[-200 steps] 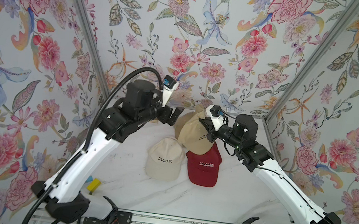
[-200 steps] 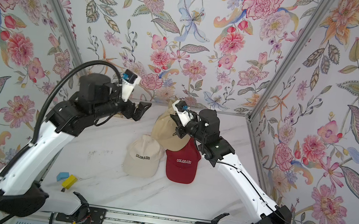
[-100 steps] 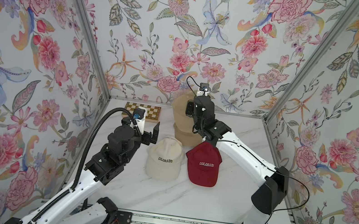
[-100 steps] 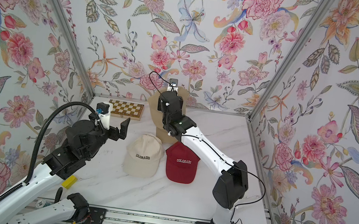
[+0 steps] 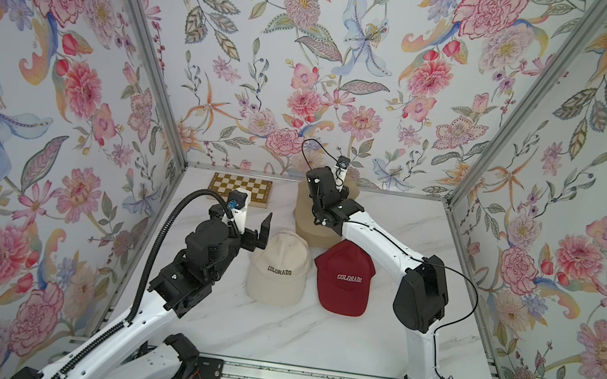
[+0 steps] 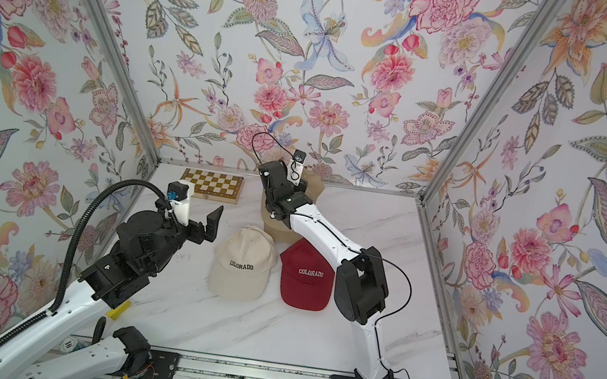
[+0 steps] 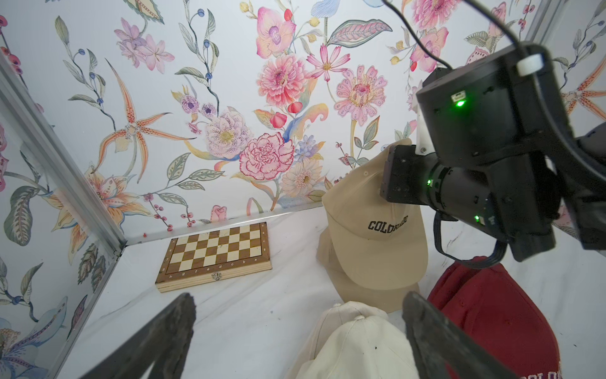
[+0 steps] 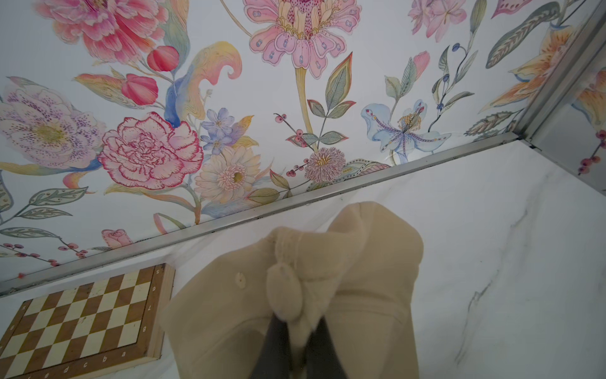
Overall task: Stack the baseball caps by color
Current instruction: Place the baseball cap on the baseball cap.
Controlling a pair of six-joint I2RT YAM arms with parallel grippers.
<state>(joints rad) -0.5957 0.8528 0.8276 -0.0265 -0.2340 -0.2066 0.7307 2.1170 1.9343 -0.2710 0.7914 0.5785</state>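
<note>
A cream cap (image 5: pixel 278 267) (image 6: pixel 243 262) and a dark red cap (image 5: pixel 345 281) (image 6: pixel 306 275) lie side by side mid-table, brims toward the front. My right gripper (image 8: pixel 298 341) is shut on a pinch of the crown of a tan cap (image 7: pixel 370 236) (image 8: pixel 344 262). That cap hangs just over a second tan cap (image 7: pixel 373 300) near the back wall. In both top views the right wrist hides most of the tan caps (image 5: pixel 304 215) (image 6: pixel 276 231). Just left of the cream cap (image 7: pixel 357 347), my left gripper (image 5: pixel 252 227) (image 6: pixel 200 220) (image 7: pixel 300 305) is open, holding nothing.
A folded wooden chessboard (image 5: pixel 241 189) (image 6: pixel 213 185) (image 7: pixel 216 256) (image 8: pixel 82 321) lies at the back left, close to the tan caps. A small yellow object (image 6: pixel 117 309) sits at the front left by the left arm. Floral walls close in three sides.
Over the last second, the left arm dropped back to the left of the cream cap. The right arm carried the tan cap toward the back wall. Since half a second ago, the right arm has turned and lowered the cap toward the second tan one, while the left arm has barely moved.
</note>
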